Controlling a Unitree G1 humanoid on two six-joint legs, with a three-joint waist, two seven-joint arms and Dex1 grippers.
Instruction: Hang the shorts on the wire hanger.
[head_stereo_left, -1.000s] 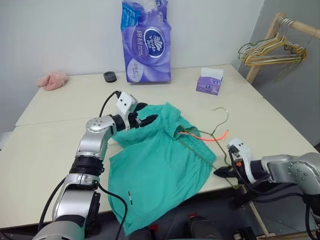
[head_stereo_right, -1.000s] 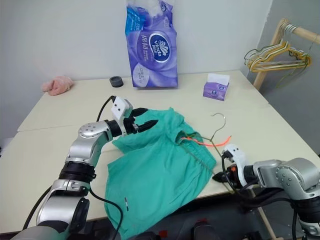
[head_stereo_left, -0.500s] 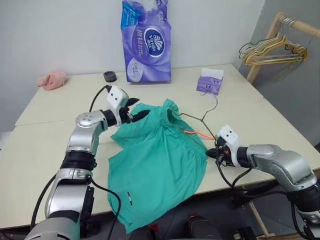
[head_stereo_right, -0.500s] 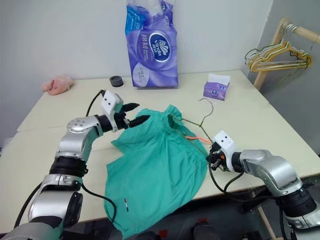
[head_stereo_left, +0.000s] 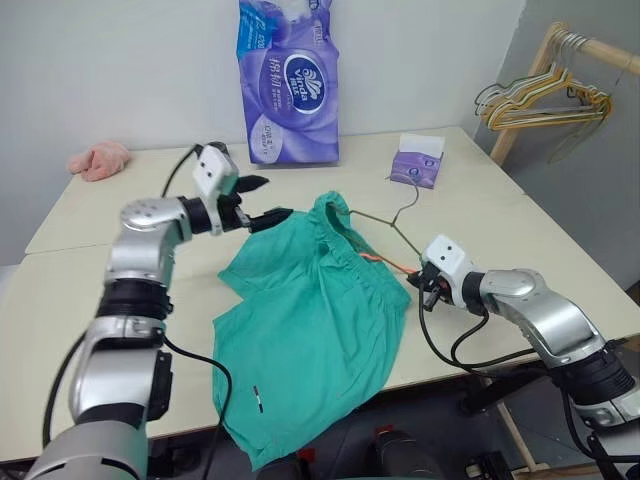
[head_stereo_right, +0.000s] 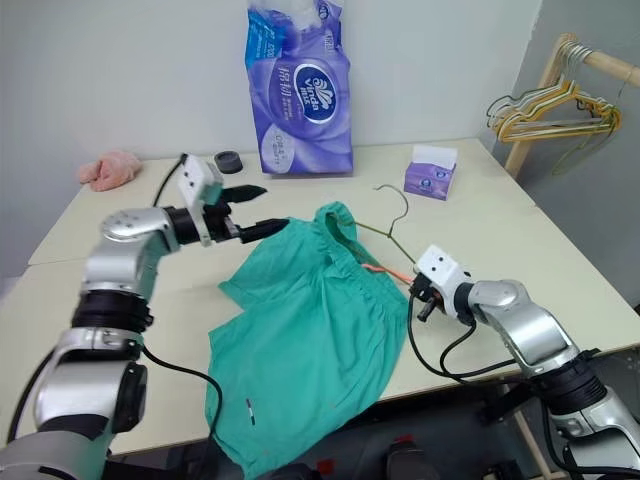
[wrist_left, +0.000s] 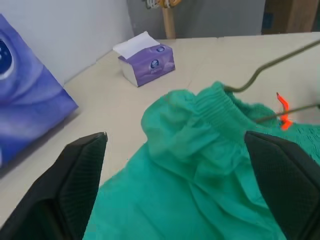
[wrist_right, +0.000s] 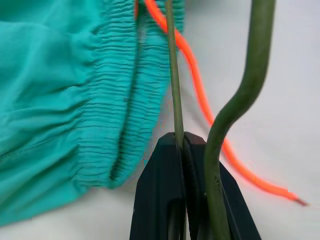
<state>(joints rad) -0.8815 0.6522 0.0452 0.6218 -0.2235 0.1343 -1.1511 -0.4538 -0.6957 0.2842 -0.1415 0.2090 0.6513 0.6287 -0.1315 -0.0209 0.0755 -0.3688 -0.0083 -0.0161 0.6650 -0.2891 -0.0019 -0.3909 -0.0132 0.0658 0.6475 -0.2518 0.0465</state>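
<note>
On the far left of the worktop (head_stereo_left: 80, 240) we see a small fluffy pink cloth lump (head_stereo_left: 98, 160). The left gripper (head_stereo_left: 262, 198) hovers with jaws spread wide, holding nothing, just beside the shorts (head_stereo_left: 310, 320): soft teal fabric with a ribbed, gathered waistband, lying crumpled mid-worktop, long axis running from the near edge to far-right. The thin olive wire hanger (head_stereo_left: 385, 222) threads the waistband, hook pointing far-right. The right gripper (wrist_right: 186, 150) has its jaws clamped on the wire.
</note>
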